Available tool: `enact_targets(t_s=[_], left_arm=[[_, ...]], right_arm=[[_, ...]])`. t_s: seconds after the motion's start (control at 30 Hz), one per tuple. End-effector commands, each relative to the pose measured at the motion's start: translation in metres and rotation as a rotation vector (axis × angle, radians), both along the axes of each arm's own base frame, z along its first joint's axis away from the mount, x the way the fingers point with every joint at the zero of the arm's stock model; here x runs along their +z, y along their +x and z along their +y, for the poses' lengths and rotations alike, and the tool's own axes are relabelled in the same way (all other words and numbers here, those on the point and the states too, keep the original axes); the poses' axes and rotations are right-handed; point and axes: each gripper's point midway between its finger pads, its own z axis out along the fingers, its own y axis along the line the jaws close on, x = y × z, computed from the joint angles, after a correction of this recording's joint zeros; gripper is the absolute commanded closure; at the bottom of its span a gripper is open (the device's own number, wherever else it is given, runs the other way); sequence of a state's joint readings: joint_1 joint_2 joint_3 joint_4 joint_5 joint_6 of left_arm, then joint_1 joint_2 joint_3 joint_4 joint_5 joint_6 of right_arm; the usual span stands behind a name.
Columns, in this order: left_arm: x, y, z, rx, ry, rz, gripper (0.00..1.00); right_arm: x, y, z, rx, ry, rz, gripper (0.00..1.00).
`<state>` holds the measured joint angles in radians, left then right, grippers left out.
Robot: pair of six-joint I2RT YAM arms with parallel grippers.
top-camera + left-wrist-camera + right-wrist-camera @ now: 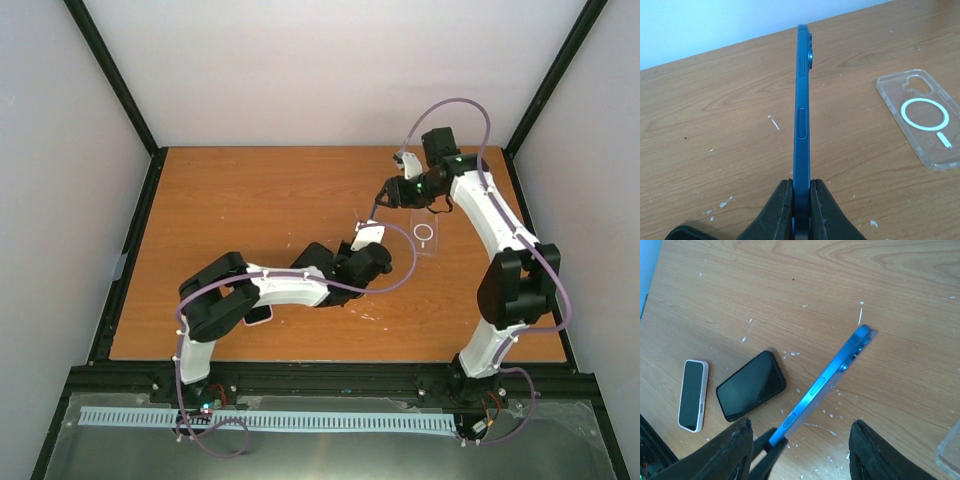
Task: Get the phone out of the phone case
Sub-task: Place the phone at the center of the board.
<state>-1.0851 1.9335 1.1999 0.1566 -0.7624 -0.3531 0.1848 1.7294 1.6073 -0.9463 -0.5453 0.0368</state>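
The blue phone (802,100) stands on its edge, out of its case, pinched at its lower end by my left gripper (801,189). The clear phone case (924,118) with a white ring lies empty on the table to the right of it. In the top view the phone (368,235) is held well above the table by the left gripper (366,251), and the case (425,237) lies beside it. My right gripper (801,425) is open and hovers over the phone (832,370) without touching it; in the top view it (382,203) sits just behind the phone.
A black phone (751,385) and a white-edged phone (692,395) lie flat on the wooden table (250,200) to the left of the held phone. White flecks dot the wood. Black frame posts stand at the table's edges.
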Motion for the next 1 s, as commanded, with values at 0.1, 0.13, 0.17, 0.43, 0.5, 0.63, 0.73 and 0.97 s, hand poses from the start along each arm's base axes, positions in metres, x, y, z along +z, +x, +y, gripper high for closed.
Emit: enact_targets(t_s=[0.1, 0.13, 0.17, 0.43, 0.5, 0.63, 0.73, 0.97], left_arm=[[0.04, 0.02, -0.015, 0.099, -0.043, -0.151, 1.0], [0.039, 0.021, -0.015, 0.107, -0.028, -0.161, 1.0], [0.039, 0.022, -0.015, 0.115, -0.013, -0.171, 1.0], [0.037, 0.03, -0.018, 0.134, 0.119, -0.262, 1.0], [0.04, 0.032, -0.017, 0.135, 0.137, -0.282, 1.0], [0.047, 0.029, -0.016, 0.128, 0.183, -0.347, 1.0], [0.05, 0.028, -0.017, 0.129, 0.24, -0.396, 1.0], [0.067, 0.024, -0.01, 0.173, 0.331, -0.546, 1.0]], right_arm=[[-0.041, 0.012, 0.003, -0.077, -0.05, 0.129, 0.5], [-0.044, 0.013, 0.003, -0.086, -0.053, 0.137, 0.5], [-0.047, 0.015, 0.004, -0.089, -0.052, 0.141, 0.51], [-0.043, 0.021, 0.032, -0.059, 0.068, 0.145, 0.62], [-0.041, 0.023, 0.036, -0.056, 0.089, 0.139, 0.64], [-0.04, 0.024, 0.04, -0.044, 0.124, 0.116, 0.68], [-0.039, 0.023, 0.042, -0.042, 0.15, 0.104, 0.7], [-0.018, 0.013, 0.051, -0.011, 0.251, 0.056, 0.79]])
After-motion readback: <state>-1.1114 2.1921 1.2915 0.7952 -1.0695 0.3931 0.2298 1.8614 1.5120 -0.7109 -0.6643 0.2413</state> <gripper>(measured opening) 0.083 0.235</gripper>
